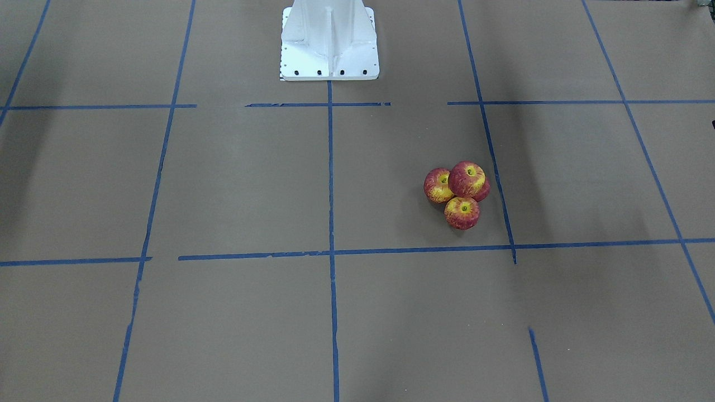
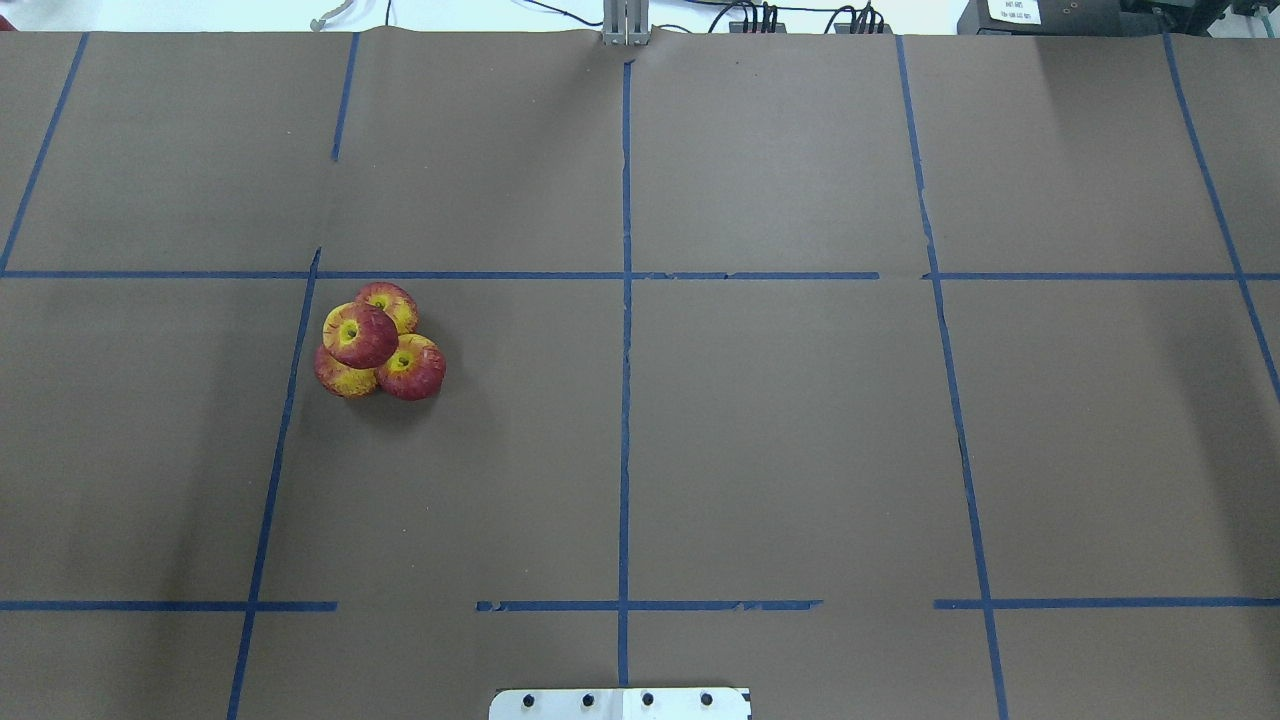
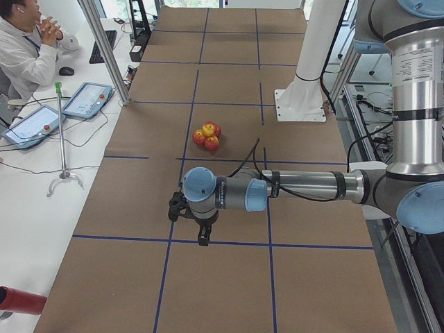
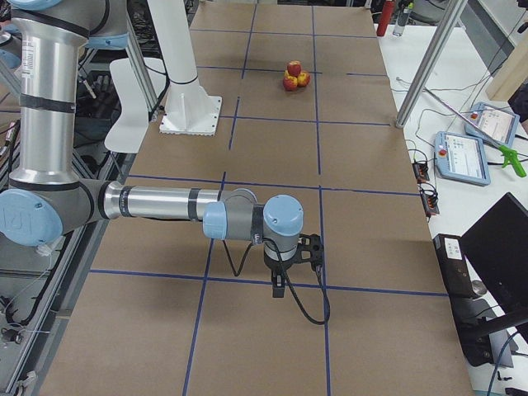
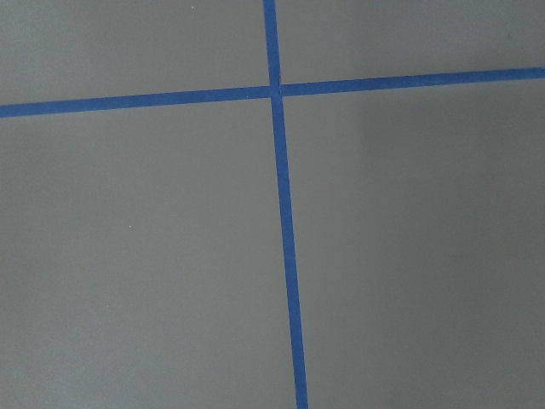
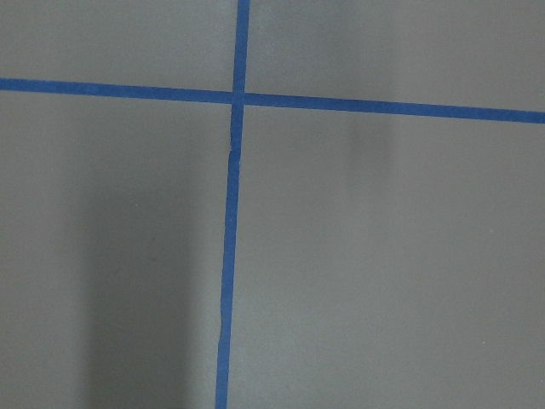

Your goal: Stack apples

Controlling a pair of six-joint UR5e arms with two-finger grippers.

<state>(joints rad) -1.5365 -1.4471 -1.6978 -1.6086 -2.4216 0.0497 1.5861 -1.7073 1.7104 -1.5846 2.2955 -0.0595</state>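
Note:
The apples (image 1: pixel 467 178) sit in one tight pile on the brown table: three touch each other at the bottom and one rests on top of them. The pile shows in the overhead view (image 2: pixel 360 335), left of centre, and small in both side views (image 3: pixel 208 135) (image 4: pixel 293 76). My left gripper (image 3: pixel 202 239) hangs above the table well away from the pile, and I cannot tell if it is open or shut. My right gripper (image 4: pixel 278 289) hangs at the table's other end, and I cannot tell its state either. Both wrist views show only bare table and tape.
Blue tape lines (image 2: pixel 626 300) divide the brown table into squares. The robot's white base (image 1: pixel 329 44) stands at the middle of my edge. A person (image 3: pixel 28 48), teach pendants (image 3: pixel 87 97) (image 4: pixel 466 153) and metal posts (image 3: pixel 104 48) stand along the operators' side.

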